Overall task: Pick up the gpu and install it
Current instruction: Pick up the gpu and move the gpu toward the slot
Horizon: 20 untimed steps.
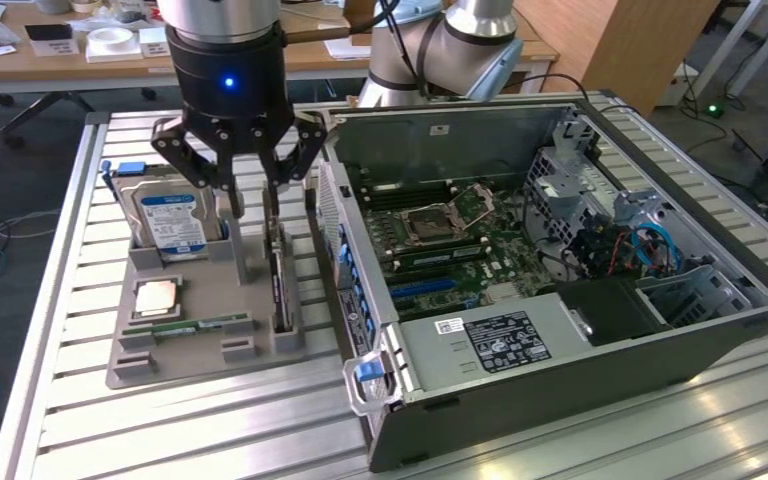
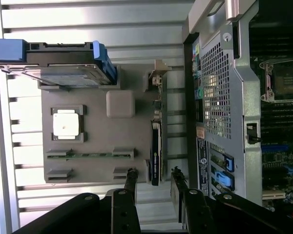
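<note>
The gpu (image 1: 280, 285) stands on edge beneath the spread pincer (image 1: 256, 200).

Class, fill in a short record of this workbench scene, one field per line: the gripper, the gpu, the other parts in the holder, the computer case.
gripper: open, holding nothing, poised over the gpu
gpu: standing on edge in the grey holder, on the side nearest the case; not installed
hard drive: upright in the holder
processor: flat in a holder pocket
memory stick: lying in a holder slot
computer case: on its side, open, motherboard exposed
table: slatted metal
</note>
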Tool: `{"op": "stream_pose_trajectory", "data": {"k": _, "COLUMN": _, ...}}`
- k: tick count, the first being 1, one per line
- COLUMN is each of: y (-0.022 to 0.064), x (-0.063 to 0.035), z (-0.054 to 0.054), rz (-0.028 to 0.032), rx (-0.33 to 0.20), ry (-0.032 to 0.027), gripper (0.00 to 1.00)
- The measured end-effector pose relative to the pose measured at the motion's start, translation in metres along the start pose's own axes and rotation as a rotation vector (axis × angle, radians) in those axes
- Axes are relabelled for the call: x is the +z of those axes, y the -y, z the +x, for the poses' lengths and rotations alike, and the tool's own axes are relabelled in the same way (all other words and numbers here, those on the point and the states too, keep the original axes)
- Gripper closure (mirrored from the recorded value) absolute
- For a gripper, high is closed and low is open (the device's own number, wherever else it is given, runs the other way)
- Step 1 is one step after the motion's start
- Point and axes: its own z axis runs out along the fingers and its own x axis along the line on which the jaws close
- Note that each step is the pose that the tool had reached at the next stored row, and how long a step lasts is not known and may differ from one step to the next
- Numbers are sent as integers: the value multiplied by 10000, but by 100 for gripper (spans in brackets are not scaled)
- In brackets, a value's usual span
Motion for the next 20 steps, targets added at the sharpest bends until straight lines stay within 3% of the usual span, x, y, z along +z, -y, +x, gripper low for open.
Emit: {"op": "stream_pose_trajectory", "data": {"k": 20, "y": 4, "x": 94, "z": 2, "rz": 0, "rx": 1, "ry": 0, "gripper": 58}}
